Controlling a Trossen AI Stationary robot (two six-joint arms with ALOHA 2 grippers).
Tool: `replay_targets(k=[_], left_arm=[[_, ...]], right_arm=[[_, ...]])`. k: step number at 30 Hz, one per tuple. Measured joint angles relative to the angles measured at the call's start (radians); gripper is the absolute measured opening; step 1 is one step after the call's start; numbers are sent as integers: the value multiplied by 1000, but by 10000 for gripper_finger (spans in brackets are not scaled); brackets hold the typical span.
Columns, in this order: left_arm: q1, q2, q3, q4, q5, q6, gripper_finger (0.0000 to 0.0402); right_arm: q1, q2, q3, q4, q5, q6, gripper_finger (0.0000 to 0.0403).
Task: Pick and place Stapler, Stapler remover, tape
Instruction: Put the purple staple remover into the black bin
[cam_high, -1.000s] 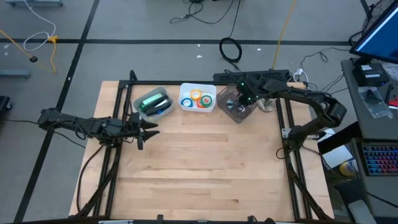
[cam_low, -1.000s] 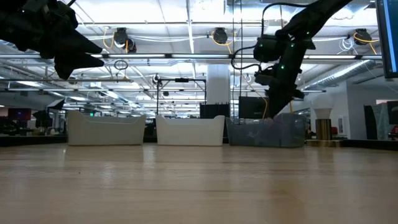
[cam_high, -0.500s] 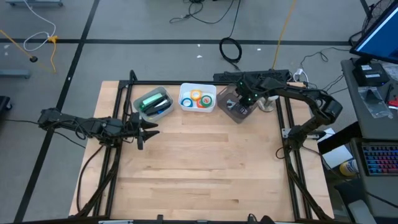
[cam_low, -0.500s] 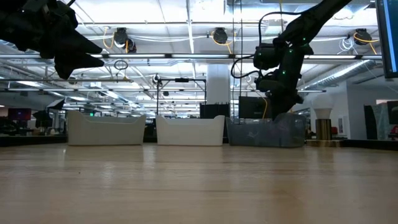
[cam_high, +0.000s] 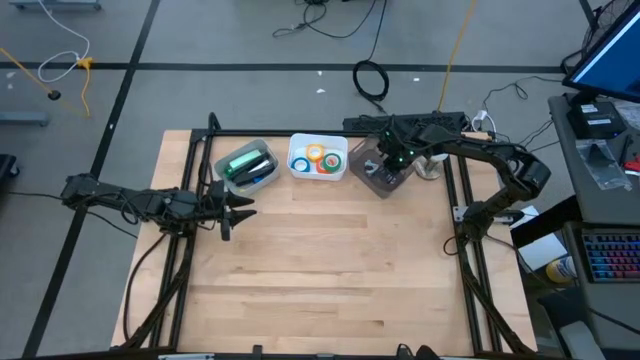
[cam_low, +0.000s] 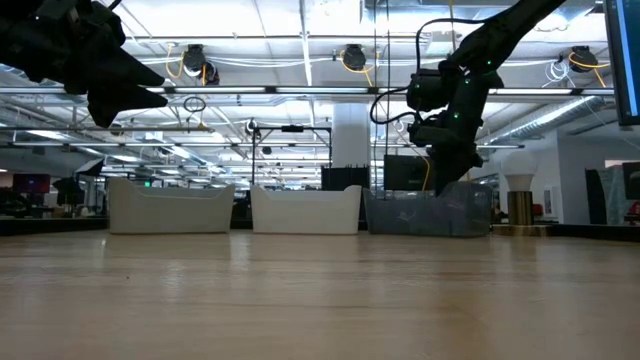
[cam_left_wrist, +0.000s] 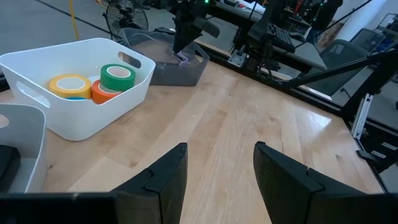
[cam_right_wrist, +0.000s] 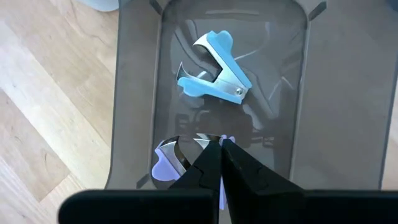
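Note:
My right gripper reaches down into the grey bin at the table's far right, shut on a lilac staple remover. A blue staple remover lies on that bin's floor. Tape rolls in several colours sit in the white bin. Green and blue staplers lie in the bin to its left. My left gripper hangs open above the table's left side, holding nothing. My right gripper pinches the lilac staple remover between its two shut fingers, slanting down from above. Lilac plastic and metal claws show on either side of the fingertips, which hide the part they grip. Whether it rests on the bin's floor, I cannot tell.
The three bins stand in a row along the table's far edge. Bare wood spreads across the middle and near side of the table. A black frame rail runs along the right side.
My right gripper has rolled and tipped a little at the wrist while staying over the grey bin, still shut.

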Motion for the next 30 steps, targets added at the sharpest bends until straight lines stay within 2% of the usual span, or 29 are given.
replay_targets(k=[30], left_arm=[[0, 0, 0, 0, 0, -4, 182]], right_arm=[[-3, 1, -60, 40, 3, -48, 7]])
